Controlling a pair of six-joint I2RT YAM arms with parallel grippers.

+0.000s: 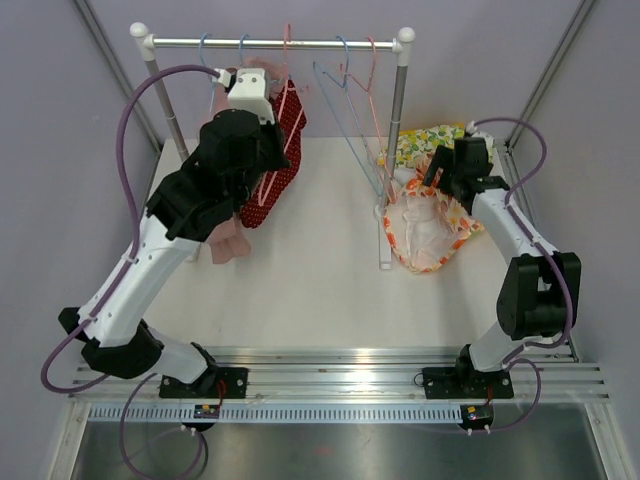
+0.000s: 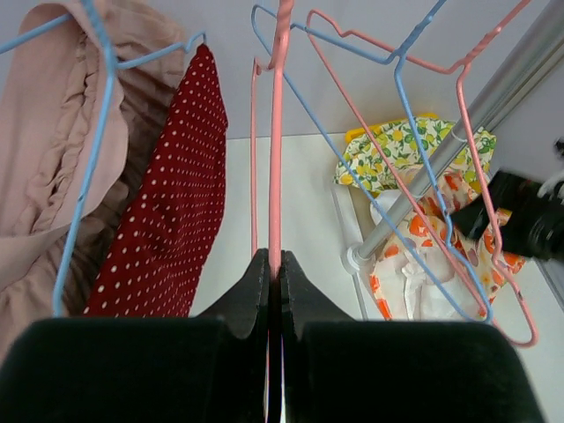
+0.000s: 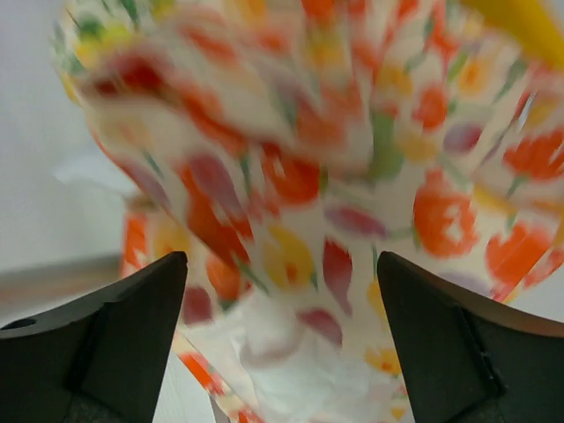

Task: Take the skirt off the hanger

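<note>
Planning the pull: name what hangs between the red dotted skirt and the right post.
Left wrist view: the pink hanger wire, pinched by the left fingers, then empty hangers.

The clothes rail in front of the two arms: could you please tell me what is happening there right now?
The left gripper is shut on the wire of a pink hanger that hangs from the rail, with a red polka-dot skirt hanging right beside it. The right gripper is open, close over a floral skirt that lies crumpled on the table near the rail's right post. The red skirt is not yet off the rail.
</note>
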